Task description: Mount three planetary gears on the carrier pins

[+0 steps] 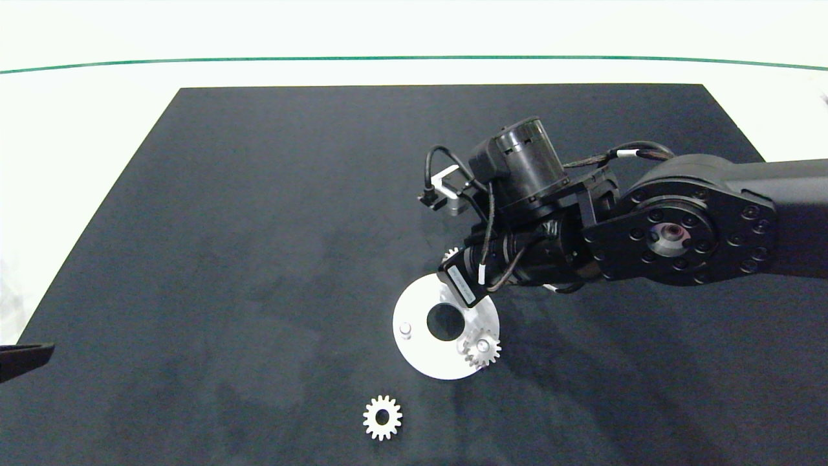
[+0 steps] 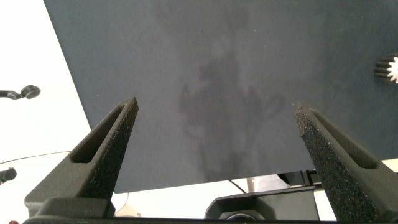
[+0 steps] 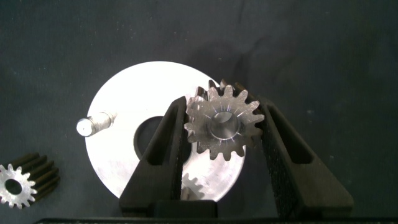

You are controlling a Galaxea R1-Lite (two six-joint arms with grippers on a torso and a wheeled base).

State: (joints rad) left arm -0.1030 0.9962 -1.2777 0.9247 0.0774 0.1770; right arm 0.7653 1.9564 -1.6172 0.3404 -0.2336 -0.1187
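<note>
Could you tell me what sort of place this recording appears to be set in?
Probably a robotics lab test bench: a plain black mat on a white table, bare except for a white carrier disc, loose planetary gears, and the right gripper holding one.

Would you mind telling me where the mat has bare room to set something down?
The mat's whole left half is bare, as is its far strip beyond the right arm. It is crowded around the disc, where the right hand grips a gear, and near the loose gear.
</note>
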